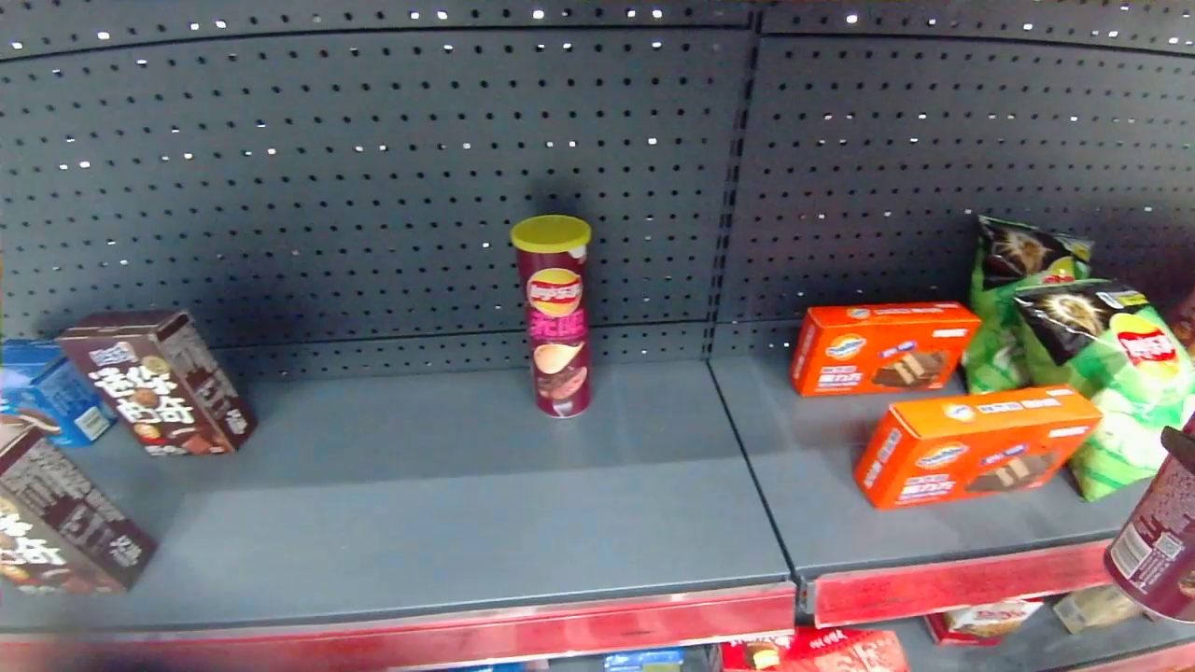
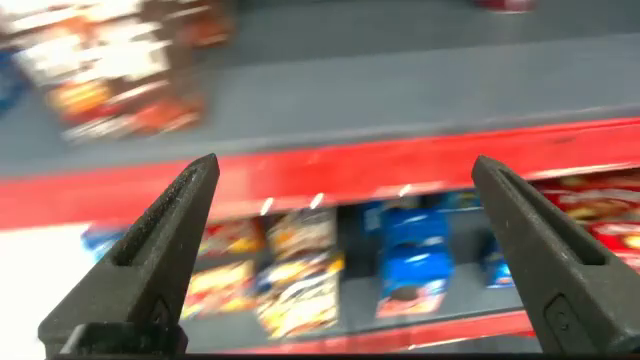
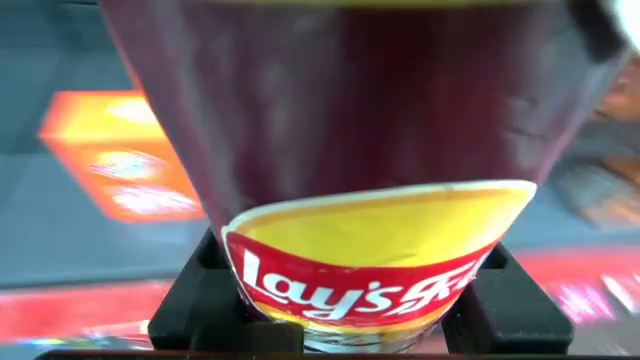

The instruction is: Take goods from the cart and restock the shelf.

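You have the right claw (image 3: pixel 355 315) clamped on a maroon chip can (image 3: pixel 370 140). In the head view this can (image 1: pixel 1158 532) sits at 4 o'clock, by the red front strip (image 1: pixel 952 588) of the shelf (image 1: pixel 467 504).

The left claw (image 2: pixel 345 250) is spread wide with nothing between its fingers. It faces the red front strip, with packed goods on the tier below it.

On the shelf, a second can (image 1: pixel 553 317) with a yellow lid stands upright at 12 o'clock, near the pegboard back (image 1: pixel 373 187). Two orange boxes (image 1: pixel 976 446) lie at 3 o'clock, with green bags (image 1: pixel 1111 373) just beside them. Brown boxes (image 1: pixel 159 383) stand at 9 o'clock.
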You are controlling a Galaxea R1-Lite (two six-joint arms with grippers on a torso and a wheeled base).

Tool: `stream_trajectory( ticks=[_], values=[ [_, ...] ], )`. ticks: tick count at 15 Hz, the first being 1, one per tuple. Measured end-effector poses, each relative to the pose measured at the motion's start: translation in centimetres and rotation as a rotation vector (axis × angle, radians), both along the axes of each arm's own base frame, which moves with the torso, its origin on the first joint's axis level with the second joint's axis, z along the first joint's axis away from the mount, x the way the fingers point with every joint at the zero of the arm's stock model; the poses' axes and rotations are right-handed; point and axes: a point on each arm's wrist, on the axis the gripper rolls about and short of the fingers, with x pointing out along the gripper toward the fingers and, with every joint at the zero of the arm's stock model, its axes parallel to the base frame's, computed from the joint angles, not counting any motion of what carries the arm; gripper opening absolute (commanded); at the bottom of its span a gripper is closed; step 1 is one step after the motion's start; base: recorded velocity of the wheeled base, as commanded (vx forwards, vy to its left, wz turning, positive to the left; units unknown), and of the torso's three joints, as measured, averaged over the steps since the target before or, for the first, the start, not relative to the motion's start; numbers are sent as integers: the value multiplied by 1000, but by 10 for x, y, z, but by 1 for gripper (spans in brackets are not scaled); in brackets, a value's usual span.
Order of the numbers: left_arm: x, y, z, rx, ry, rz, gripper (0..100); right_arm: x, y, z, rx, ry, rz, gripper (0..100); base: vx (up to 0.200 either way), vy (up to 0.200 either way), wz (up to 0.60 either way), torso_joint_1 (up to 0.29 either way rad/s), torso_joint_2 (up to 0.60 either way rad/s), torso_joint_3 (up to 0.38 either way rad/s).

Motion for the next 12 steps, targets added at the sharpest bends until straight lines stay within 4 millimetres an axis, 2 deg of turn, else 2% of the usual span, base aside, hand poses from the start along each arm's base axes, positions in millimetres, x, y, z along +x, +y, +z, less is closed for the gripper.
stream_trajectory(
  ticks=[6,10,12],
  values=[
    [0,0,0,0,0,1,100,-15,1,-1,19,2,10,0,0,0,0,0,0,0],
    [0,0,0,0,0,0,100,-36,8,-2,107,-18,195,0,0,0,0,0,0,0],
    [0,0,0,0,0,0,100,-45,9,-2,108,-49,215,0,0,0,0,0,0,0]
  ],
)
